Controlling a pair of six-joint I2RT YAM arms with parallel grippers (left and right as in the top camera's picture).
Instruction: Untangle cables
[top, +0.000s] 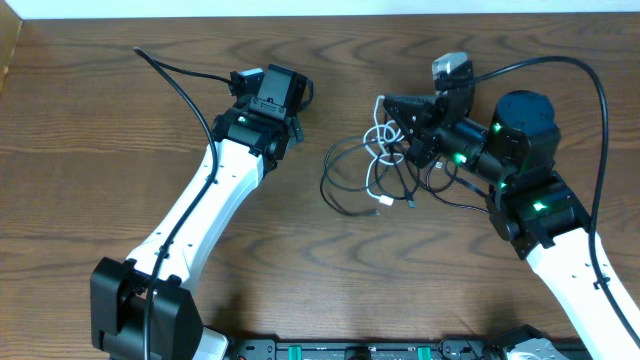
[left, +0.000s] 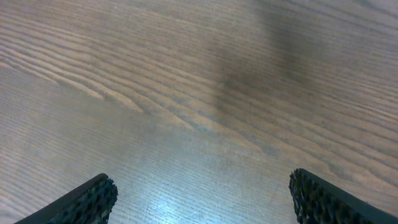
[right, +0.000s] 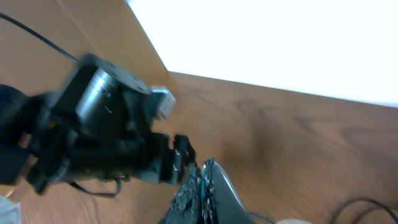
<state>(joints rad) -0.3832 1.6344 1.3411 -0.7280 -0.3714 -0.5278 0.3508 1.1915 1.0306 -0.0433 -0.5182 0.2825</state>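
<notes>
The cables lie tangled mid-table: a thin black cord (top: 338, 190) in wide loops and a shorter white cord (top: 376, 152) curled through it. My left gripper (top: 292, 94) is left of the tangle and apart from it. In the left wrist view it (left: 202, 200) stands open over bare wood, with nothing between its fingers (left: 87, 202). My right gripper (top: 392, 106) sits at the tangle's upper right, where cord strands rise to its tip. In the right wrist view it (right: 203, 185) is shut, pads pressed together. I cannot tell whether a strand is pinched there.
The wooden table (top: 120, 150) has its far edge along the top of the overhead view. Thick black arm wires (top: 180, 85) run beside each arm. In the right wrist view the left arm's head (right: 99, 134) shows blurred, close on the left.
</notes>
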